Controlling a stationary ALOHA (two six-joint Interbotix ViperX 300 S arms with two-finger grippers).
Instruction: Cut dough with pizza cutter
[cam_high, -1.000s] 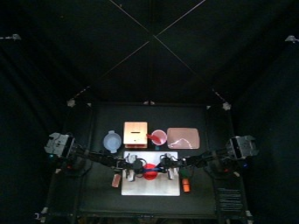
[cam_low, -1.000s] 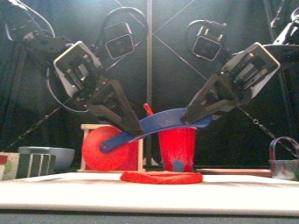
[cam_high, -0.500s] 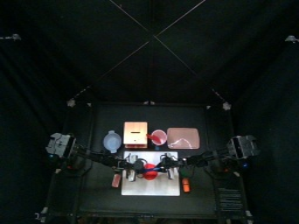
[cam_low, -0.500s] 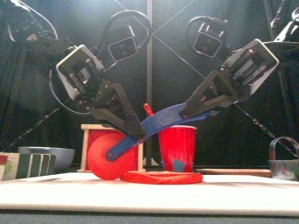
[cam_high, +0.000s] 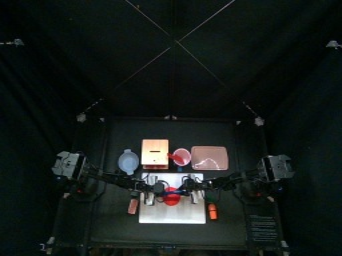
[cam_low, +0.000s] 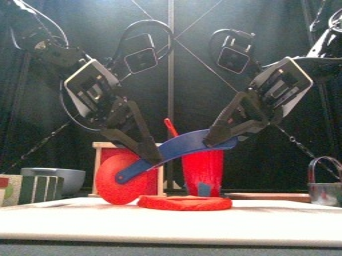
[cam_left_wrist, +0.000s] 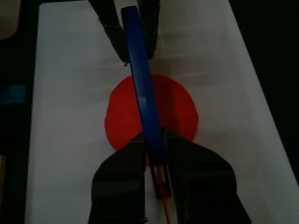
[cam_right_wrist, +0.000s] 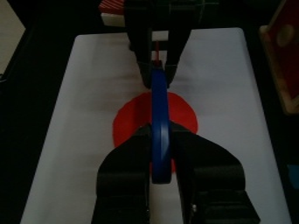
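Both my jaws clamp the cutter (cam_low: 171, 150), held above the dough (cam_low: 185, 203); no cut shows yet.

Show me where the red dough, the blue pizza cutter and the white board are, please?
dough (cam_left_wrist: 152, 114): left wrist view, on its flat red top, beside the handle.
pizza cutter (cam_low: 177, 145): front view, midway along its blue handle.
white board (cam_right_wrist: 222, 96): right wrist view, on bare white surface beside the dough.
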